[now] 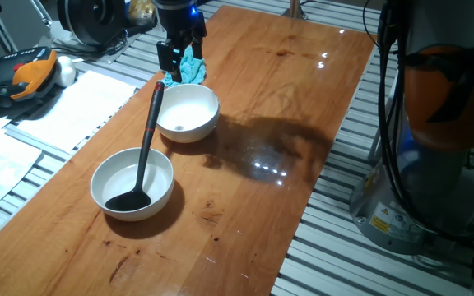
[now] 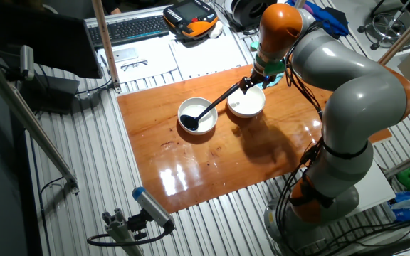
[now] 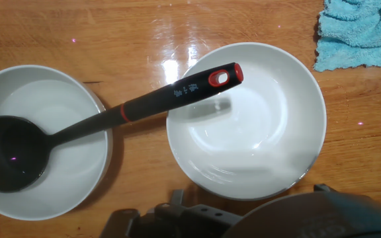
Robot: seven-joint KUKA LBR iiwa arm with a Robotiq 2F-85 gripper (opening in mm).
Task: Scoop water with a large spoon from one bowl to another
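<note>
Wooden tabletop [image 1: 286, 99] on an aluminium-slat bench carries two white bowls side by side, with a blue cloth [image 3: 361, 32] just beyond the farther one. Large spoon [image 1: 145, 154] lies unattended: its scoop sits in the nearer bowl [image 1: 132, 183], and its handle rises over that rim so the red-trimmed end hangs above the edge of the second bowl [image 1: 188, 112]. Its long axis runs bowl to bowl, scoop toward the nearer bowl, handle tip toward the arm.

Gripper [image 1: 179, 56] hangs high beside the second bowl, on the robot base's side, clear of the handle; its jaws stand apart and hold nothing.

Water [image 3: 233, 135] shows in the hand view as a shallow clear pool in the second bowl; the level in the nearer bowl cannot be judged.

Assessment: the spoon is not grasped and no scoop is under way; the grasp, dip, carry and pour all appear outstanding
</note>
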